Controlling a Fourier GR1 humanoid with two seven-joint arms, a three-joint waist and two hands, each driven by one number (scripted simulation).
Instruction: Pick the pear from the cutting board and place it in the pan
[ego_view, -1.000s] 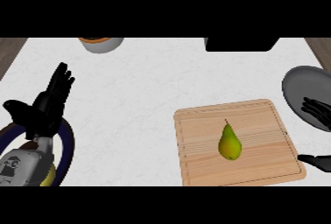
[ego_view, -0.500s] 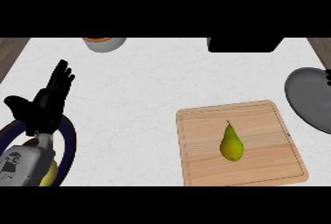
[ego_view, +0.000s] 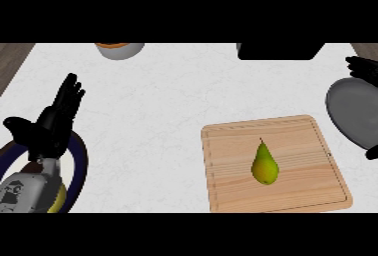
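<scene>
Far left of the board, your left hand (ego_view: 53, 122) stands over the counter (ego_view: 170, 100), spread, with the fingers straight and pointing away from you and the thumb out to the side. It holds nothing. Its grey forearm (ego_view: 26, 190) comes up from the lower edge and crosses a dish with a dark blue rim (ego_view: 83, 162). A bit of something yellow (ego_view: 57, 200) shows inside that dish, just beside the forearm, but you cannot tell what it is.

Beyond the board and to its left, at the far edge of the counter, sits a grey bowl (ego_view: 119, 50) with an orange top. Beyond the board's right half sits a black block (ego_view: 279, 51).

The board (ego_view: 303, 190) itself lies flat on the counter. The pear (ego_view: 264, 164) lies near the board's middle, stem pointing away from you, untouched by either hand.

Just right of the board, partly cut by the view's edge, is the grey pan (ego_view: 351, 115), with nothing in the part you can see. Your right hand (ego_view: 363, 67) shows only as dark shapes at the pan's far side and again near its near side. Whether it is spread or closed you cannot tell.
</scene>
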